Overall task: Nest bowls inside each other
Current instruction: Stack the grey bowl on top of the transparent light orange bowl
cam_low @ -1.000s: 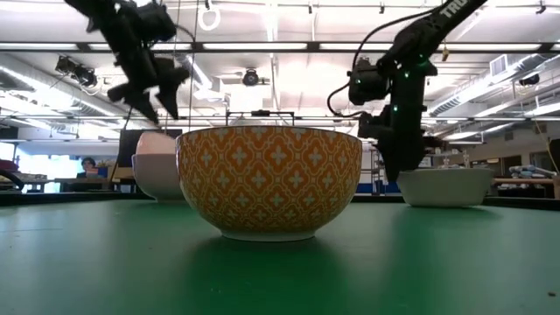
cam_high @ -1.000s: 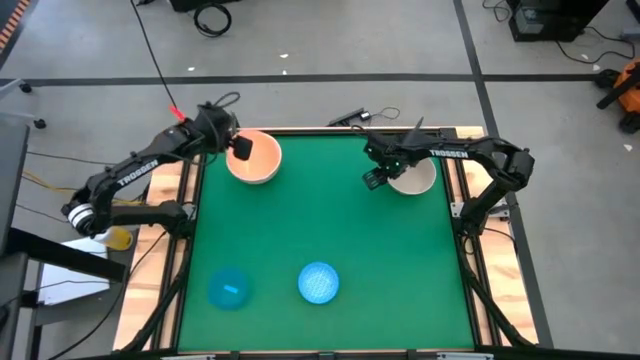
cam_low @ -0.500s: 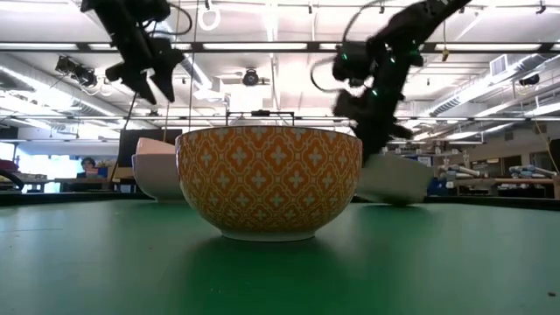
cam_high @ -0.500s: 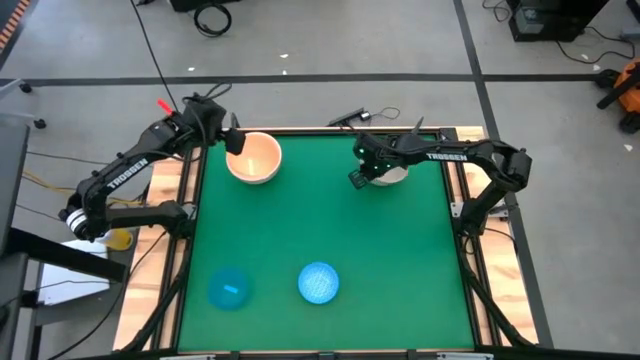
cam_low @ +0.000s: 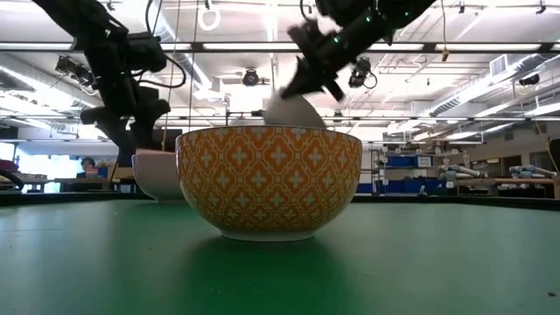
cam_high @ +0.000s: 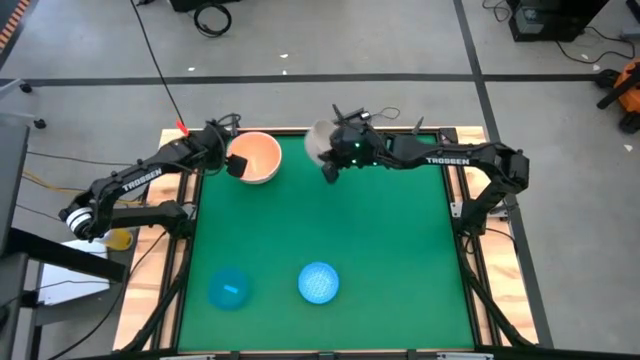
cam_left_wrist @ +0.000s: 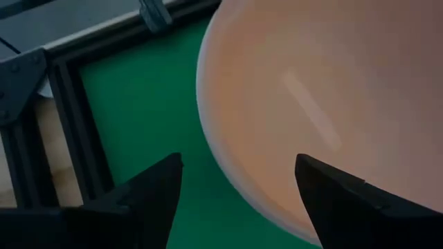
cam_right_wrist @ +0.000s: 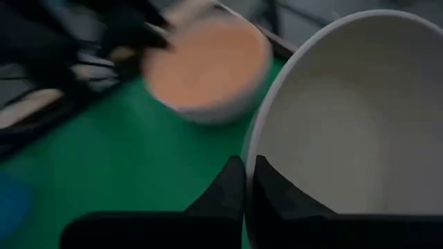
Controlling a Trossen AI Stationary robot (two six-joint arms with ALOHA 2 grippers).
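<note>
I see two dark jointed arms — the left arm (cam_high: 135,183) and right arm (cam_high: 450,158) each carry white TROSSEN lettering; a green light glows near the right wrist, black cables looping alongside.

white bowl (cam_high: 318,139) aloft, tilted
</note>
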